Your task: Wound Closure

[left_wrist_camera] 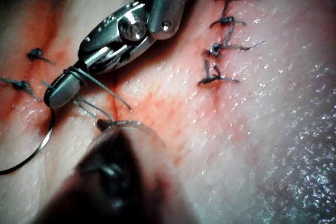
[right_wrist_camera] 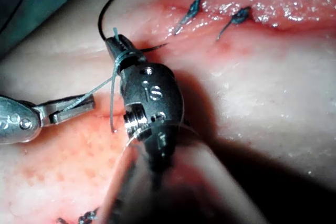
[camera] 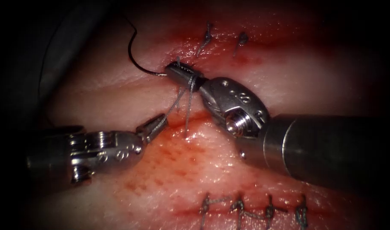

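Left hand [camera: 157, 123], nearest, is clamped on the thread [camera: 173, 106] just left of the cut [camera: 190, 121] in the tissue [camera: 118, 98]. Farther back, the right hand [camera: 178, 70] grips the short tail of the thread, thread looped around its closed jaws; the needle arcs left, clear of the tissue. Finished stitches [camera: 254, 211] lie nearby.

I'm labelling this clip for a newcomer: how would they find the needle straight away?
Start at the right arm's big metal tool reaching over the pale pork tissue. Its pincer lies shut in front of one end of the thin dark curved needle, thread looped around it. Unlike the frayed grey thread and knotted stitches, the needle is a smooth, stiff, dark arc outside the tissue.
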{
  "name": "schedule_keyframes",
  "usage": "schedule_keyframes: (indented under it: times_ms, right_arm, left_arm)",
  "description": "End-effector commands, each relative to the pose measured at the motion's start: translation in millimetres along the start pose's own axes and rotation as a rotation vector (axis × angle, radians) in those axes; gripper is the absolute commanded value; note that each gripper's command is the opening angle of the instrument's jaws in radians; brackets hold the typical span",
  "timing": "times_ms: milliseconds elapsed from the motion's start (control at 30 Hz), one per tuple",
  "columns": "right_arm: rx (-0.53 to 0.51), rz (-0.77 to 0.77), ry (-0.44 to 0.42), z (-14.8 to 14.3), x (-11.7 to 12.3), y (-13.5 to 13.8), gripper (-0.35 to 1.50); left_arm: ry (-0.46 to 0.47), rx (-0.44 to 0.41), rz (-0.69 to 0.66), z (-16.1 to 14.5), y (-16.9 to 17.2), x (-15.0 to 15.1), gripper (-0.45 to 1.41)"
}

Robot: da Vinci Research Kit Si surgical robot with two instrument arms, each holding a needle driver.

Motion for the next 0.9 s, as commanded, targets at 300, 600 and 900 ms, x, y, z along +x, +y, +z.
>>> schedule_keyframes:
  times_ms: [300,600,900]
  right_arm:
    - [0.042,0.001,0.024,-2.0,-1.5,-2.5,-0.35]
    - [0.037,-0.044,0.028,-5.0,-5.2,-2.3,-0.35]
    - [0.030,-0.171,0.047,-5.5,-6.3,-2.3,-0.35]
  left_arm:
    - [-0.019,-0.009,-0.008,0.7,-3.6,-2.2,-0.45]
    - [-0.041,-0.019,-0.049,2.5,-10.3,-3.7,-0.45]
    - [-0.045,0.033,-0.080,5.4,-18.6,-3.5,-0.45]
